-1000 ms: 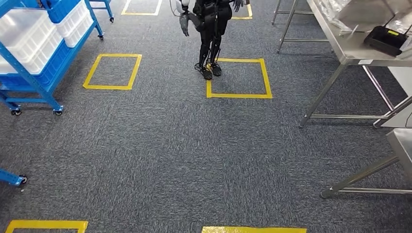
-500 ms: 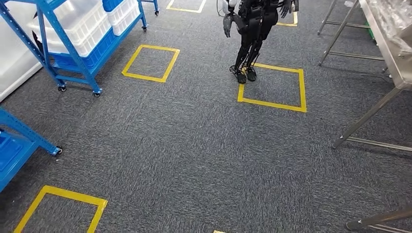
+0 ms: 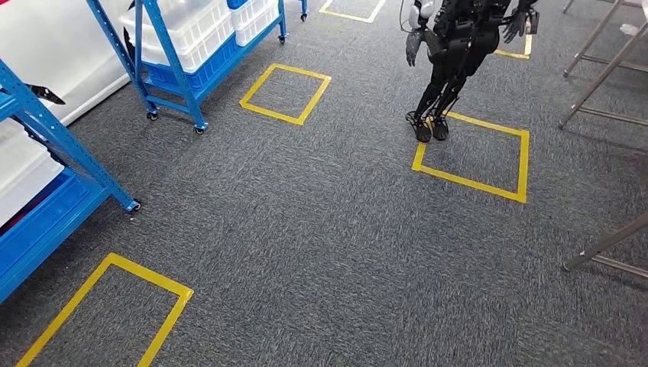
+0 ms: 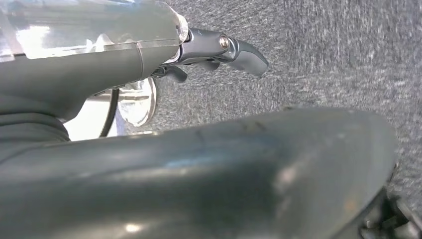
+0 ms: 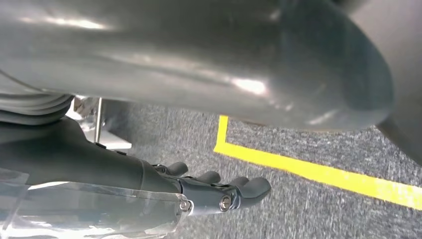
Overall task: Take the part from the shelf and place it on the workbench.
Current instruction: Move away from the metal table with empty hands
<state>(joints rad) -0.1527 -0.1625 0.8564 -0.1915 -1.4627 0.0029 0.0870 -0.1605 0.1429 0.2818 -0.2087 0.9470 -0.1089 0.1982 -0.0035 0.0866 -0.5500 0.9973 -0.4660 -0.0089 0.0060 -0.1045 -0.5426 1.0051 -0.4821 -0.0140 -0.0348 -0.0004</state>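
A blue wheeled shelf at the back left carries white bins and blue trays. A second blue shelf stands close at the left edge, with a white bin on its lower level. I cannot make out a part in any bin. In the left wrist view, my left hand hangs over grey carpet with its fingers stretched out and nothing in them. Seen from the right wrist, my right hand also hangs with its fingers apart, holding nothing. Metal legs of a workbench show at the right edge.
Another black humanoid robot stands at the corner of a yellow taped square. More taped squares lie by the far shelf and at the lower left. Further table legs stand at the upper right. Grey carpet spreads between shelves and benches.
The camera has turned left. The shelves have come further into the picture, and the workbench tops on the right have slid out, leaving only legs.
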